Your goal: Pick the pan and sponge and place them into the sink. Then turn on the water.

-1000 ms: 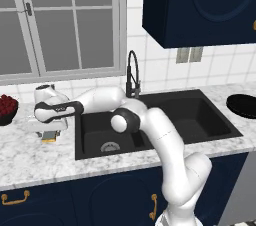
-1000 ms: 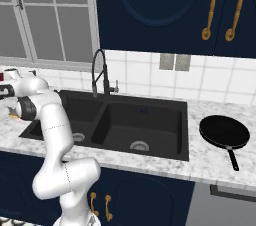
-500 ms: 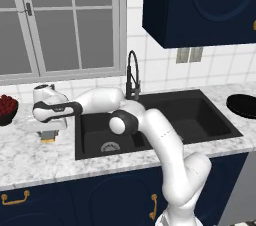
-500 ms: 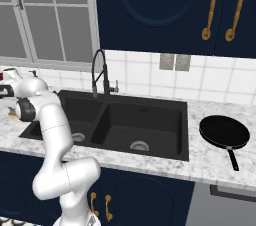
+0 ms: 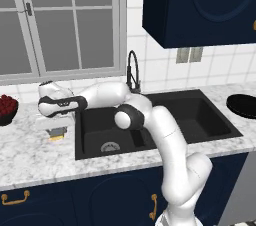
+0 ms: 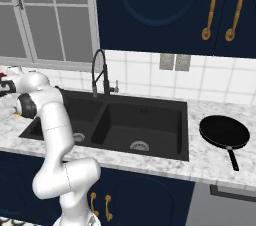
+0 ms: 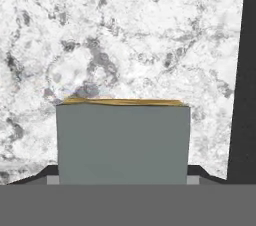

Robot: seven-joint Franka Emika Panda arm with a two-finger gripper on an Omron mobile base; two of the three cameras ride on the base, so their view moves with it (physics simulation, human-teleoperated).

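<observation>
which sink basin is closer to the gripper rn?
The left basin of the sink, the one by the faucet. The gripper holds the sponge just above the counter just outside that basin's left edge.

A dark bowl of red fruit (image 5: 6,109) sits at the far left of the white-and-grey marbled stone bench (image 5: 30,157), below a grey-framed paned window (image 5: 60,22). Navy wall cabinets (image 6: 165,10) with brass handles (image 6: 214,5) hang above a white tiled backsplash (image 6: 210,77) with a grey outlet plate (image 6: 175,62).

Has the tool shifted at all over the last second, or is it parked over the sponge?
Yes. The tool has shifted slightly right, still left of the black double-basin sink, holding the grey-and-yellow sponge block.
</observation>
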